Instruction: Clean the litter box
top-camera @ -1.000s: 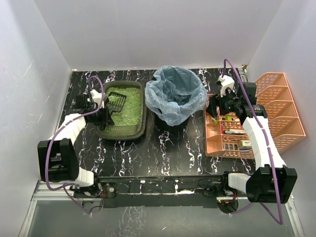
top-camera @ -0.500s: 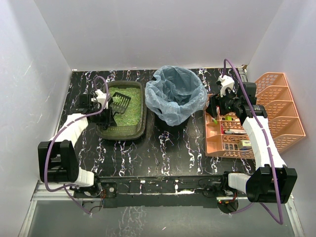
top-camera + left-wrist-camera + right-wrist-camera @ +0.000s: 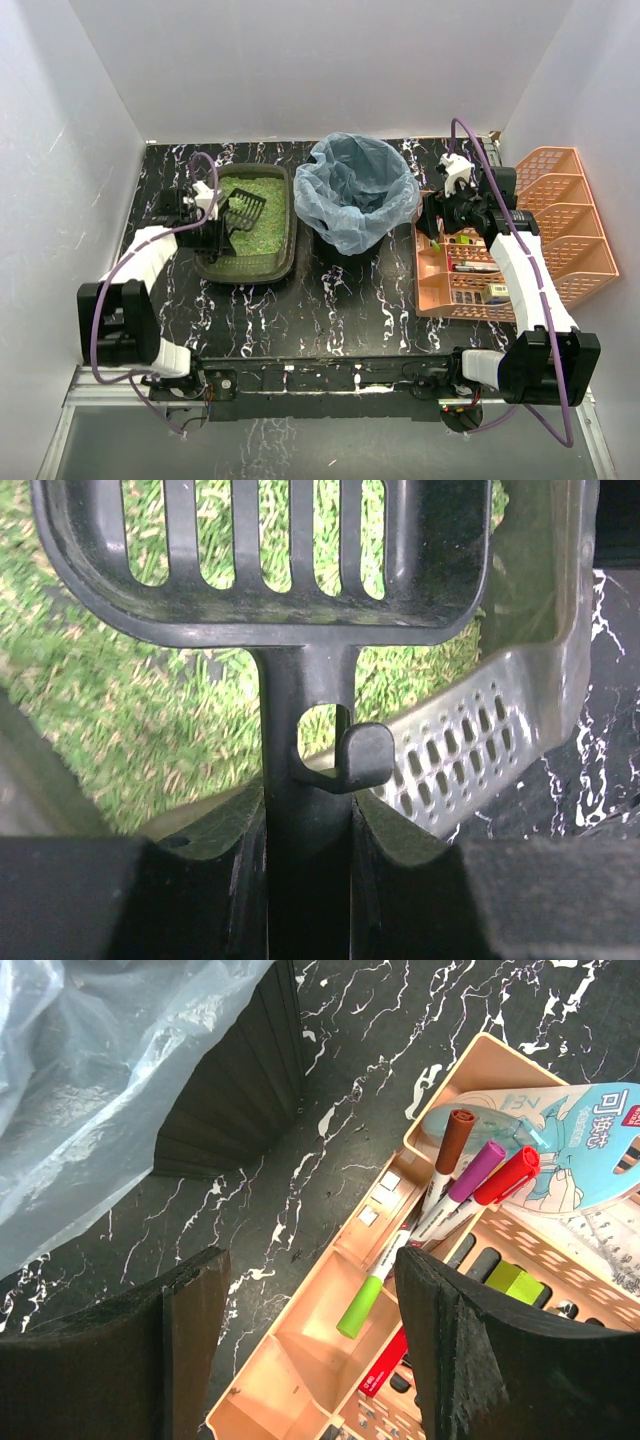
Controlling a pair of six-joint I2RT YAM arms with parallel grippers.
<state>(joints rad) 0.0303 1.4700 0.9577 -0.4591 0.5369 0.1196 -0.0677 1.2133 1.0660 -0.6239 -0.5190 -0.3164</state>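
**Scoop gripped, sifting and dumping yet to do**

Top view: the left gripper (image 3: 213, 230) pinches the handle of a black slotted scoop (image 3: 240, 207). The scoop's head hangs ahead of the jaws, over the green litter in the litter box (image 3: 246, 268). The blue-bagged bin (image 3: 340, 228) stands between the 2 grippers. I cannot tell whether any waste lies in it.

Left wrist: the jaws press on the handle (image 3: 305, 780). The slots ahead show only litter (image 3: 120, 710) beneath.

Right wrist: the right gripper (image 3: 310, 1340) is spread and holds nothing, above the orange organiser (image 3: 290, 1380).

Judgement: 1 step is done, the grasp.
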